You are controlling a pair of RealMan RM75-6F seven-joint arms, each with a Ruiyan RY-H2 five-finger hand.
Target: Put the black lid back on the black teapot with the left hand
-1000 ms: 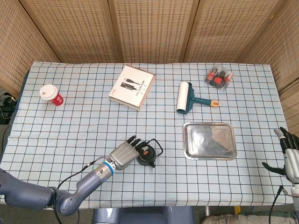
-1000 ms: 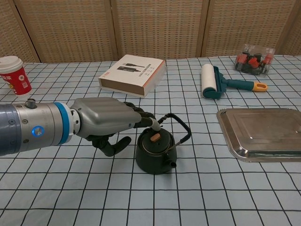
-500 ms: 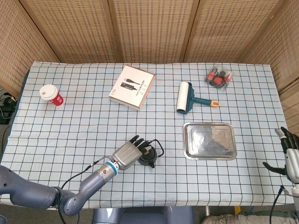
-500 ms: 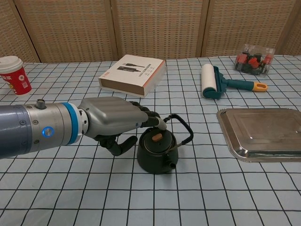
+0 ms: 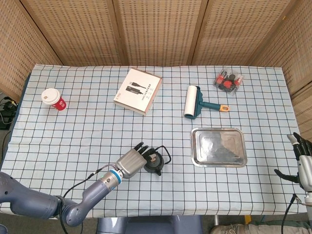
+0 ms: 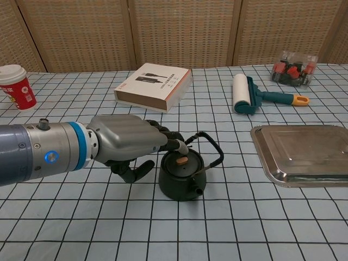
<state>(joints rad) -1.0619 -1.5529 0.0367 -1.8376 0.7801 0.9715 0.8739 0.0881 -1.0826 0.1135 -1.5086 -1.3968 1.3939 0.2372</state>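
The black teapot [image 6: 182, 178] stands near the table's front, its looped handle tipped to the right. The black lid [image 6: 175, 165] with a brown knob lies on its mouth. My left hand [image 6: 130, 145] is just left of the pot, fingers stretched out so that the fingertips [image 6: 179, 145] reach the lid's back-left edge; the thumb curls underneath and holds nothing. From above, the left hand [image 5: 132, 161] lies against the teapot [image 5: 155, 165]. My right hand [image 5: 302, 163] hangs off the table's right edge, fingers spread and empty.
A steel tray [image 6: 304, 155] lies to the right of the pot. Further back are a white box [image 6: 154, 79], a lint roller [image 6: 247, 93], a clear pack of red and black items [image 6: 293, 69] and a red paper cup [image 6: 15, 86] at far left.
The left hand's fingertips slid forward over the lid and have drawn back a little; the teapot shifted slightly to the right. The right hand stays still.
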